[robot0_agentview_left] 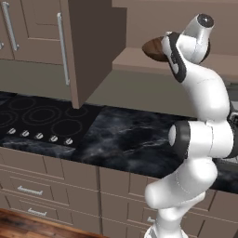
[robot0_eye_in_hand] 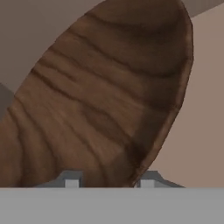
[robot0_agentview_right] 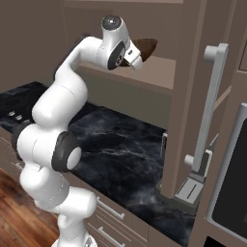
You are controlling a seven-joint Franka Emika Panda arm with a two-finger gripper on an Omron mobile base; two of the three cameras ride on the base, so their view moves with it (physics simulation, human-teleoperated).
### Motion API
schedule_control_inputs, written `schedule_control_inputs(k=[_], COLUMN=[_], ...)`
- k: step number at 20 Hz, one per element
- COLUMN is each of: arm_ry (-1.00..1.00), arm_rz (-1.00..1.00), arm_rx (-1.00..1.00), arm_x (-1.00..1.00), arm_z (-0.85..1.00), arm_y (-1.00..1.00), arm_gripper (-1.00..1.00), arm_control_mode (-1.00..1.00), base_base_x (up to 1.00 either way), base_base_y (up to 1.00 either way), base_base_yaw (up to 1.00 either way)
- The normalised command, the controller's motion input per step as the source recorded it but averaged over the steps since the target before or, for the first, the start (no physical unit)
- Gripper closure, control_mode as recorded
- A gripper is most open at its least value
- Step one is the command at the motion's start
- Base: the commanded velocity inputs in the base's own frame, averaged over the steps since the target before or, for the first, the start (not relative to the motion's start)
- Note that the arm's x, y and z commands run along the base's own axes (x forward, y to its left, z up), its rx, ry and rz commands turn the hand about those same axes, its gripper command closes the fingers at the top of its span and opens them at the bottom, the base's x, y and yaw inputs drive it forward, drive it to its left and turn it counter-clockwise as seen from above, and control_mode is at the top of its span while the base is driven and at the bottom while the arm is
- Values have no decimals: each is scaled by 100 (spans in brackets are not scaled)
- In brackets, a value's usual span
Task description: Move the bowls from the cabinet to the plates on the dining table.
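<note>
White Franka arm reaches up into the open taupe-brown wall cabinet (robot0_agentview_left: 93, 42), hand at the shelf level. Dark brown wood-grain shallow round bowl (robot0_eye_in_hand: 100, 96) is held tilted in the gripper, raised off the taupe cabinet shelf (robot0_agentview_right: 161, 72); in the left base view its brown rim (robot0_agentview_left: 153, 49) pokes out left of the wrist, in the right base view it shows just right of the hand (robot0_agentview_right: 147, 47). Two-finger gripper (robot0_eye_in_hand: 109, 180) is right at the bowl: in the hand view the two grey fingertips (robot0_eye_in_hand: 71, 179) straddle the bowl's near rim, one tip over the inner surface, the other at the outer edge, jaws drawn in narrow around the rim. The pads are pressing the wood, so the bowl is gripped. Bowl fills the hand view, tilted relative to the camera, with the bare shelf surface to its right. The cabinet door (robot0_agentview_left: 69, 51) with the long vertical silver bar handle (robot0_agentview_left: 63, 46) stands swung open left of the arm. Below: black white-veined marble counter (robot0_agentview_left: 130, 135) with black cooktop (robot0_agentview_left: 37, 116) and a row of silver knobs (robot0_agentview_left: 39, 135); drawer units underneath.
</note>
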Motion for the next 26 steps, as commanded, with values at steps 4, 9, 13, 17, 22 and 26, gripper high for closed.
schedule_control_inputs(k=[4, 9, 13, 17, 22, 26], arm_ry=[-24, -26, -7, 0, 12, 16], arm_rz=[-12, -9, -12, -10, -8, -7], arm_rx=[-8, -3, 5, 17, 30, 33], arm_x=[-96, -100, -88, -86, -100, -100], arm_z=[-30, -11, 61, 92, 57, 38], arm_y=[25, 11, -1, -2, 10, 16], arm_gripper=[100, 100, 100, 100, 100, 100], arm_control_mode=[-100, -100, -100, -100, -100, -100], base_base_x=[0, 0, 0, 0, 0, 0], base_base_y=[0, 0, 0, 0, 0, 0], base_base_yaw=[0, 0, 0, 0, 0, 0])
